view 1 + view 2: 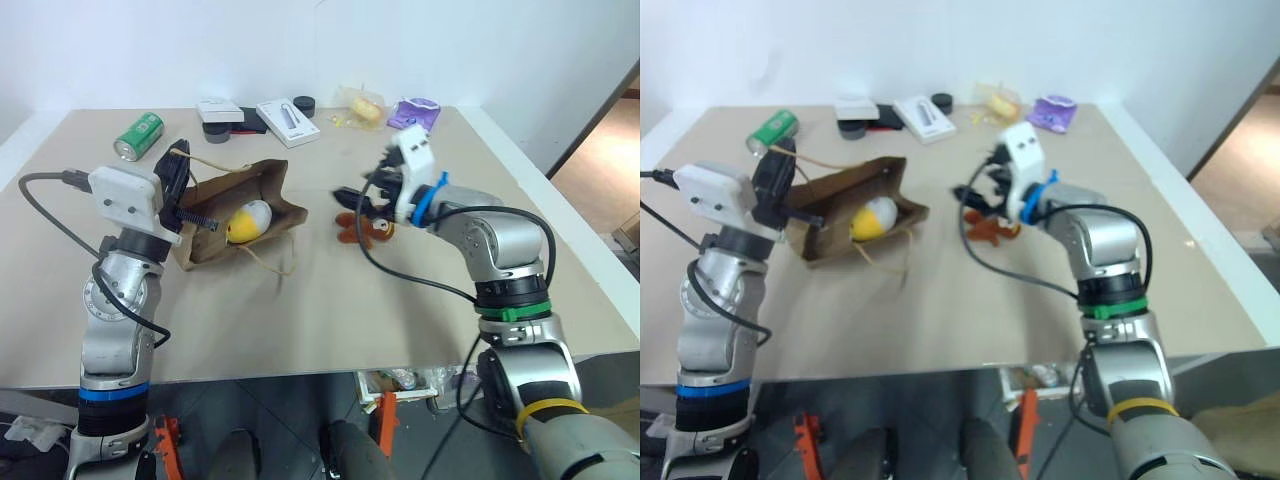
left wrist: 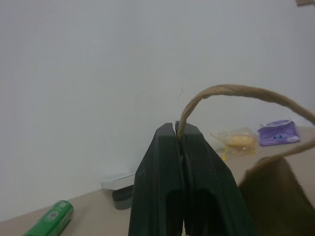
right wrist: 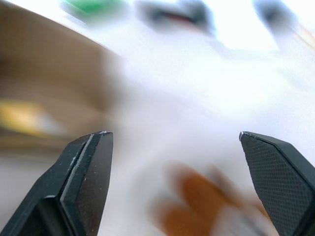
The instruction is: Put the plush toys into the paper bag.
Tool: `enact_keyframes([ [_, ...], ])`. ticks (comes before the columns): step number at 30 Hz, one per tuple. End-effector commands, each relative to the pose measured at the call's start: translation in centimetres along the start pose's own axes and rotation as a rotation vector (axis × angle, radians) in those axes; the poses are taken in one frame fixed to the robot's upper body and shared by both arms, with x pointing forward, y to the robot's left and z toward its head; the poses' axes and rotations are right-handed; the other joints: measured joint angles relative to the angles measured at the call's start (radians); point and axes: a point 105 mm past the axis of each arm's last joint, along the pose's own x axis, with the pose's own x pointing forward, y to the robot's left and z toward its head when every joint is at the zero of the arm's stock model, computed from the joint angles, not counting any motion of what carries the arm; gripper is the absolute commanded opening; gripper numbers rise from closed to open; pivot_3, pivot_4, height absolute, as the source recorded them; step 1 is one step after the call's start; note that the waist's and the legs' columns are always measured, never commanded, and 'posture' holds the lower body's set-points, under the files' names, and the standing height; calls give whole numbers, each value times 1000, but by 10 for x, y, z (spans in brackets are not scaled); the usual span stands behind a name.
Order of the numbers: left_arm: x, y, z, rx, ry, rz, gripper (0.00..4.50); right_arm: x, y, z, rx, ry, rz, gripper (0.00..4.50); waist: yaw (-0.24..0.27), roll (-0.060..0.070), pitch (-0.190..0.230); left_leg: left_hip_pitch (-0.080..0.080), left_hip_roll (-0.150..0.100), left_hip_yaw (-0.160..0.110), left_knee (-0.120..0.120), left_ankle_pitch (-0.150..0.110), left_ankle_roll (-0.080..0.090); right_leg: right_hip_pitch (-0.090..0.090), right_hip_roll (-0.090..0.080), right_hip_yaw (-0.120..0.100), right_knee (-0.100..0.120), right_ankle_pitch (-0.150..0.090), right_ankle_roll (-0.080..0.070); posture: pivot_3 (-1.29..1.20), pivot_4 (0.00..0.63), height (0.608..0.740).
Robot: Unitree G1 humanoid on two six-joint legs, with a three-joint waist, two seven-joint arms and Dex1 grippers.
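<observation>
Your left gripper (image 2: 180, 129), closest to the head camera at the left of the frame, is clamped shut on the cord handle (image 2: 231, 92) of the paper bag (image 1: 232, 205), and the left wrist view shows the twisted cord pinched right between the fingertips. That grip props the bag's mouth open toward the middle of the table (image 1: 330, 310), with the bag lying left of centre in the head view. Inside it you can see the yellow egg-shaped toy (image 1: 248, 221), sitting in the opening, so by my reading one toy is already in. The brown monkey toy (image 1: 366, 231) lies on the table just right of centre, apart from the bag. Your right gripper (image 1: 357, 200) hangs directly over it with its jaws spread wide and nothing between them; in the right wrist view the blurred orange-brown shape sits low between the two fingers (image 3: 83, 172). So the step in hand looks like the reach for the second toy. Next you probably need to lower onto the monkey, close around its body, and carry it left into the open mouth, while your left hand holds the handle up. Along the far edge, upper part of the frame, sit a green can (image 1: 138, 135), a white box (image 1: 287, 121), a wrapped yellowish item (image 1: 360, 106) and a purple packet (image 1: 415, 112); leave those alone.
</observation>
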Motion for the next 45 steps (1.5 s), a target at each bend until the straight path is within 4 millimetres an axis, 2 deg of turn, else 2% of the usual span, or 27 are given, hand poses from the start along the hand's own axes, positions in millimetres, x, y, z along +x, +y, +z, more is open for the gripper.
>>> enact_keyframes([
  [1, 5, 2, 10, 1, -45, -3, 0, 10, -15, -20, -24, 34, -88, 4429, -4, 0, 0, 0, 0, 1, 0, 0, 0, 0, 0, 1, 0, 2, 4, 0, 150, 740],
  [5, 7, 3, 10, -6, -46, 0, 0, 18, -19, -37, 25, 66, -111, 4429, -6, 0, 0, 0, 0, 1, -1, 0, 0, 0, 1, 1, 0, 2, 5, 0, 150, 740],
  [6, 7, 3, 10, -7, -46, 0, 0, 20, -19, -38, 38, 67, -110, 4195, -6, 0, 0, 0, 0, 1, -1, 0, 0, 0, 1, 1, 0, 2, 5, 0, 150, 740],
  [9, 7, 1, 10, -8, -47, -2, 0, 21, -20, -39, 47, 60, -118, 3301, -6, 0, 0, 1, 0, 1, 0, 0, 0, 1, 0, 1, 0, 2, 5, 0, 150, 740],
  [10, 7, 1, 10, -8, -47, -3, 0, 21, -21, -37, 46, 54, -117, 2697, -6, 0, 0, 1, 0, 1, 0, 0, 0, 1, 0, 1, 0, 2, 5, 0, 150, 740],
  [11, 6, 1, 10, -7, -46, -2, 0, 20, -20, -35, 51, 46, -106, 2332, -6, 0, 0, 1, 0, 1, 0, 0, 0, 2, 0, 1, 0, 2, 5, 0, 150, 740],
  [12, 6, 2, 10, -7, -45, -2, 0, 19, -19, -33, 55, 40, -96, 1779, -6, 0, 0, 2, -1, 1, 1, 0, 0, 2, 0, 2, 0, 2, 5, 0, 150, 740],
  [13, 6, 2, 10, -7, -44, -1, 0, 18, -19, -31, 59, 33, -88, 1617, -6, 0, 0, 2, -1, 1, 1, 0, 0, 3, 0, 2, 0, 2, 4, 0, 150, 740],
  [14, 6, 2, 10, -8, -43, 0, 0, 17, -18, -28, 65, 22, -77, 1271, -6, 0, 0, 2, -1, 1, 2, 0, 0, 3, 0, 2, 0, 1, 3, 0, 150, 740],
  [16, 6, 2, 9, -8, -41, 1, 0, 12, -14, -8, 95, -70, -29, 578, -5, 0, 0, 2, -1, 1, 2, 0, 0, 3, 0, 2, 0, 1, 3, 0, 150, 740],
  [17, 6, 2, 9, -8, -41, 1, 0, 7, -8, 10, 99, -153, 27, 301, -4, 0, 0, 2, -1, 1, 2, 0, 0, 3, 0, 2, 0, 2, 4, 0, 150, 740],
  [18, 6, 2, 9, -10, -40, 0, 0, -6, 6, 40, 121, -282, 133, 81, -4, 1, 0, 2, -1, 1, 1, 0, 0, 3, 0, 2, 0, 2, 5, 0, 150, 740],
  [19, 6, 2, 9, -10, -39, 0, 0, -17, 16, 58, 128, -365, 209, 80, -4, 1, 1, 1, -1, 1, 1, 0, 0, 2, 0, 2, 0, 2, 6, 0, 150, 740],
  [21, 6, 1, 9, -13, -38, -3, 0, -40, 40, 84, 147, -454, 381, 80, -4, 3, 2, 0, 0, 1, 0, 0, 0, -1, 0, 2, 0, 2, 6, 0, 150, 740],
  [23, 7, 0, 9, -17, -38, -7, 0, -56, 68, 90, 119, -445, 527, 80, -4, 2, 2, -1, 0, -1, -1, -1, 1, -1, 2, 1, 0, 2, 7, 0, 150, 740],
  [26, 9, 0, 9, -19, -41, -8, 0, -59, 106, 86, 47, -387, 629, 80, -3, 2, 1, -1, 1, -4, -2, -2, 2, 0, 2, -2, 0, -1, 6, 0, 150, 740],
  [30, 10, 0, 11, -27, -47, -2, 0, -41, 140, 71, 13, -274, 645, 79, -3, 2, 1, -1, 1, -4, -1, -2, 2, 0, 2, -2, 0, 0, 5, 0, 150, 740],
  [36, 11, -1, 12, -38, -47, 2, 0, -4, 167, 61, 13, -194, 578, 64, 0, 2, 1, -2, 0, -4, 1, -2, 1, 0, 1, -2, 0, 1, 4, 0, 150, 740],
  [39, 10, -3, 12, -44, -46, 3, 0, 17, 179, 66, 31, -182, 532, 64, 0, 2, 1, -2, 1, -4, 1, -2, 1, 0, 1, -2, 0, 1, 4, 0, 150, 740],
  [43, 9, -4, 12, -52, -43, 11, 0, 35, 196, 72, 30, -181, 502, 63, 0, 2, 1, -2, 1, -5, 1, -2, 1, -1, 2, -3, 0, 1, 4, 0, 150, 740],
  [45, 7, -4, 12, -55, -39, 22, 0, 42, 210, 75, 2, -191, 498, 63, 1, 2, 1, -3, 1, -5, 0, -2, 1, -1, 2, -4, 0, 1, 4, 0, 150, 740],
])
